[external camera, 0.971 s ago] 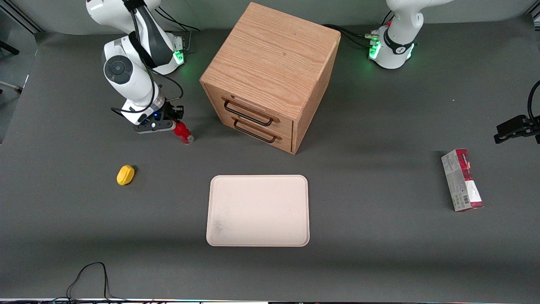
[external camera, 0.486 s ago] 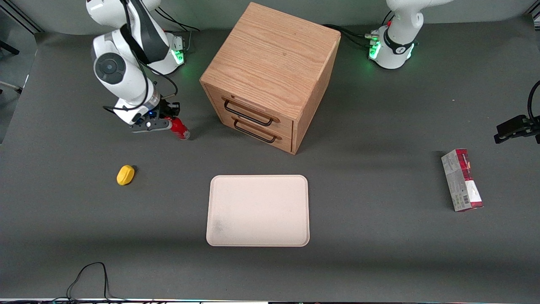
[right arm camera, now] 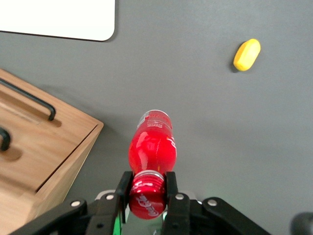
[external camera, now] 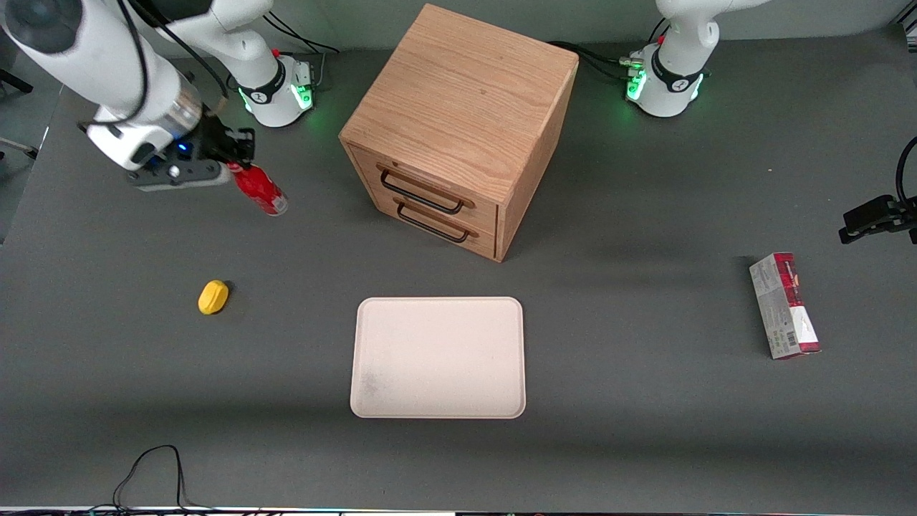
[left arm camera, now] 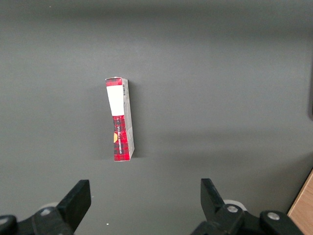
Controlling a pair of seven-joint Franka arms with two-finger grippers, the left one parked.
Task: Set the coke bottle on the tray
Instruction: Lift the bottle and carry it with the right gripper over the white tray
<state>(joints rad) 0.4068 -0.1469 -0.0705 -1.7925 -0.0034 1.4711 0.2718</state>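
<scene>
My right gripper [external camera: 233, 166] is shut on the red cap of the coke bottle [external camera: 259, 190] and holds it high above the table, beside the wooden cabinet, toward the working arm's end. The bottle hangs tilted, clear base down. In the right wrist view the two fingers [right arm camera: 171, 183] clamp the cap of the bottle [right arm camera: 151, 147], in the gripper [right arm camera: 146, 188]. The pale beige tray [external camera: 438, 357] lies flat, nearer to the front camera than the cabinet; one corner of it [right arm camera: 73, 19] shows in the right wrist view.
A wooden drawer cabinet [external camera: 458, 129] with two dark handles stands at the table's middle, and shows in the right wrist view [right arm camera: 34, 152]. A yellow lump [external camera: 213, 297] lies nearer the front camera than the gripper. A red-and-grey carton [external camera: 784, 306] lies toward the parked arm's end.
My right gripper has risen with the coke bottle, lifting it off the table, and drifted away from the cabinet toward the working arm's end.
</scene>
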